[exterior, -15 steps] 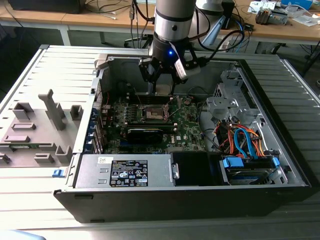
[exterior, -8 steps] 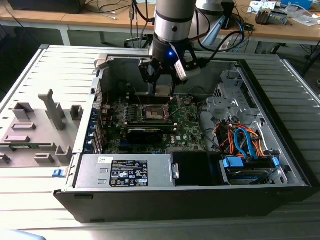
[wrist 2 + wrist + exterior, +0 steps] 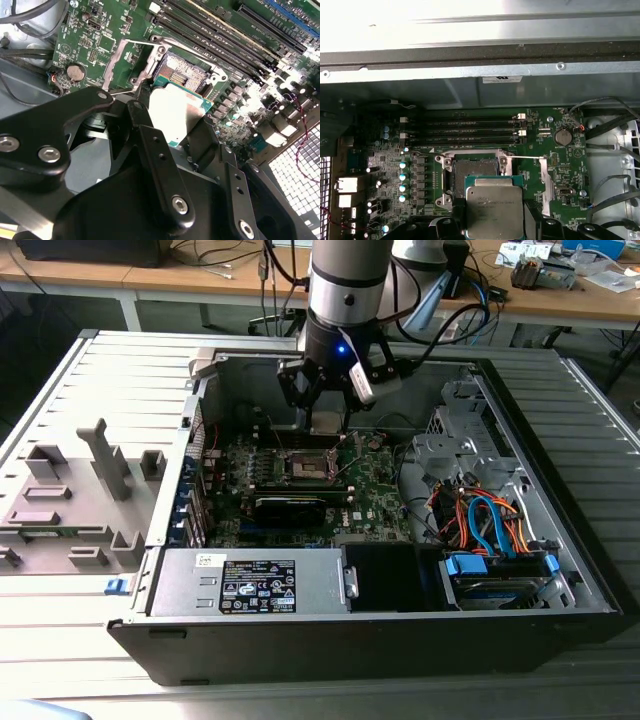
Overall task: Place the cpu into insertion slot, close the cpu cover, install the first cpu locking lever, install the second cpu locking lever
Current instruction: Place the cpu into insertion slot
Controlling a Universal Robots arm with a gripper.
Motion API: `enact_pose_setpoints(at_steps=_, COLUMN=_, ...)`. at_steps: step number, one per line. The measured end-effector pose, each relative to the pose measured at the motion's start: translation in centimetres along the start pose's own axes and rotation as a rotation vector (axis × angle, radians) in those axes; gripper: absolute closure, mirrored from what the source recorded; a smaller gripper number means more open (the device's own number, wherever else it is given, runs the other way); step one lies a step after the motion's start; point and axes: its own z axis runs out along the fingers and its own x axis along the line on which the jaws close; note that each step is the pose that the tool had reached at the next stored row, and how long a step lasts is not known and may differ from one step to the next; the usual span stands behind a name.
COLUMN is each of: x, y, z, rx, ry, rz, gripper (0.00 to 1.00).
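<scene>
The cpu point(image 3: 494, 210) is a flat square chip with a silvery top, and my gripper point(image 3: 494, 222) is shut on its two sides. It hangs a little above and just beside the insertion slot point(image 3: 472, 170), whose dark centre lies bare. In the second wrist view the cpu point(image 3: 177, 112) sits between black fingers point(image 3: 145, 122), close to the insertion slot point(image 3: 182, 75). The cpu cover point(image 3: 117, 62) stands swung open beside the socket. In the exterior view my gripper point(image 3: 325, 420) hovers over the insertion slot point(image 3: 308, 468) inside the open computer case.
Memory slots point(image 3: 470, 131) run along one side of the socket. A long black card point(image 3: 290, 508) lies in front of it, then the power supply point(image 3: 250, 585). Coloured cables point(image 3: 490, 520) fill the exterior view's right. A grey fixture tray point(image 3: 80, 490) stands outside the case.
</scene>
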Motion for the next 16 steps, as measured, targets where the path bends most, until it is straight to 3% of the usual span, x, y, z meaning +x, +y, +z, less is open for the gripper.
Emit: enact_pose_setpoints(at_steps=16, x=-0.01, y=-0.58, z=0.11, rx=-0.0001, ry=0.0000, rz=0.000, gripper=0.45)
